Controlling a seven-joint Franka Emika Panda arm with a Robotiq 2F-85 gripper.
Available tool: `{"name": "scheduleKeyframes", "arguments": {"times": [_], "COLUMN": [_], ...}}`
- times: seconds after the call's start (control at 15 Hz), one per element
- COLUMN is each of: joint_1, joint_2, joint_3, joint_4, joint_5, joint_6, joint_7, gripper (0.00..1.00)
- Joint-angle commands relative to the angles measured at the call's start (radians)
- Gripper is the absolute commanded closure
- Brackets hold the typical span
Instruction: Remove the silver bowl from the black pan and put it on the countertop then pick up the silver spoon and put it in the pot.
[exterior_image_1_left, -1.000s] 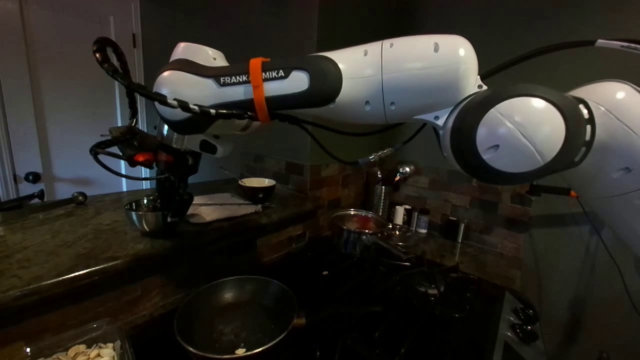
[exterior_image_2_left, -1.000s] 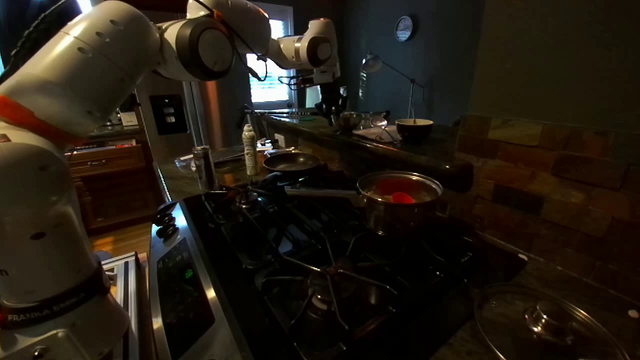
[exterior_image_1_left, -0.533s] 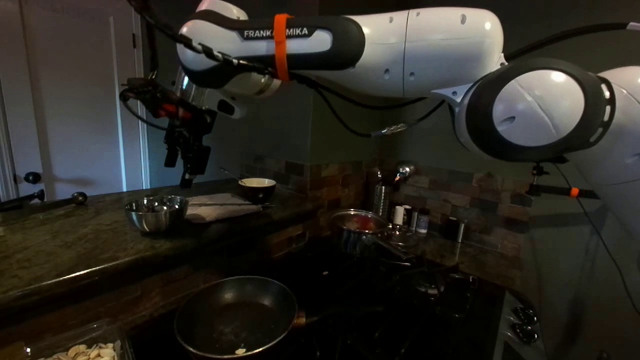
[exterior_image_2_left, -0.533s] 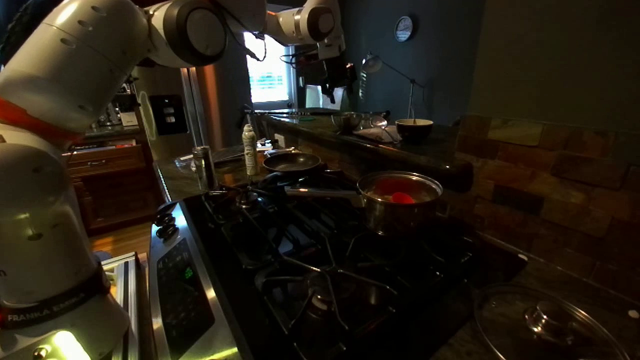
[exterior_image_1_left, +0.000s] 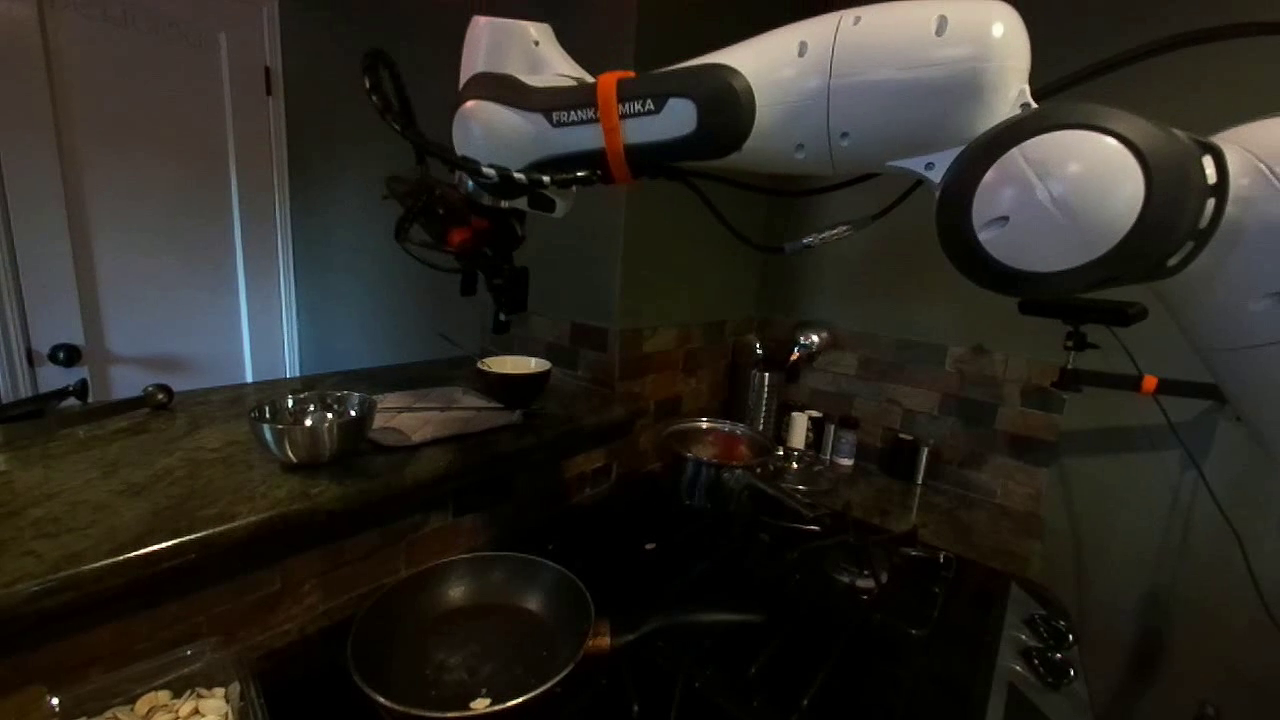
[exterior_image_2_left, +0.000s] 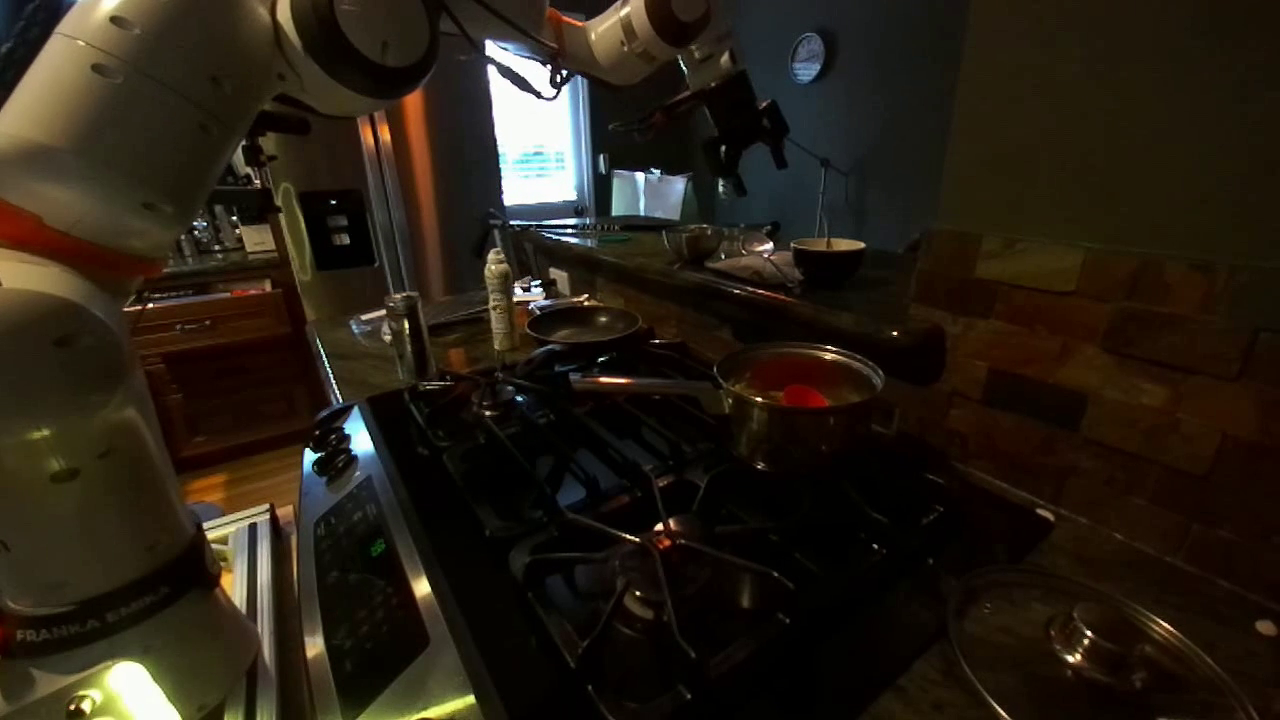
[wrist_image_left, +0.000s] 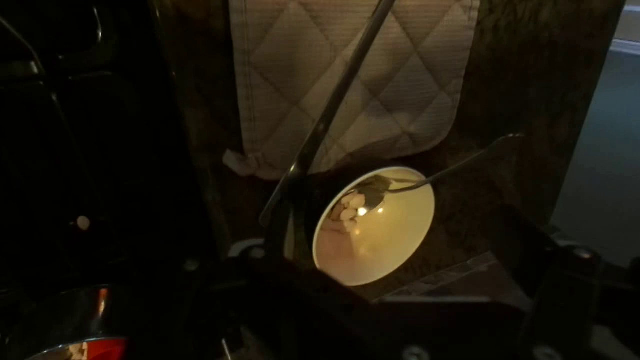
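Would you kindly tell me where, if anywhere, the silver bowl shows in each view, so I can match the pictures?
In an exterior view: the silver bowl is at left, just below mid-height, on the countertop.
In an exterior view: the silver bowl is above and slightly right of centre.
Wrist view: not in the picture.
Shared landmark: the white-lined dark bowl, right of the silver bowl in both exterior views.

The robot arm is white with a black ring and dark cables. An orange strap crosses white letters. The tool looks black, but it's dim.
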Motion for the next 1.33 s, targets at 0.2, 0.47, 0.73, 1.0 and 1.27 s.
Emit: {"name": "scheduleKeyframes", "arguments": {"times": [0.2, 0.47, 0.73, 1.0, 1.27], "joint_1": [-0.009, -0.061, -0.126, -0.142, -0.137], "joint_2": [-0.001, -0.026, -0.045, -0.048, -0.059], "joint_3": [0.018, 0.067, 0.115, 0.154, 0.177], "joint_4": [-0.023, -0.077, -0.101, -0.049, -0.045], "joint_5": [0.0, 0.053, 0.119, 0.264, 0.373], "joint_6": [-0.068, -0.04, -0.019, -0.178, -0.28], "joint_7": [-0.125, -0.377, -0.625, -0.576, -0.44], "gripper": [0.0, 0.0, 0.0, 0.0, 0.0]}}
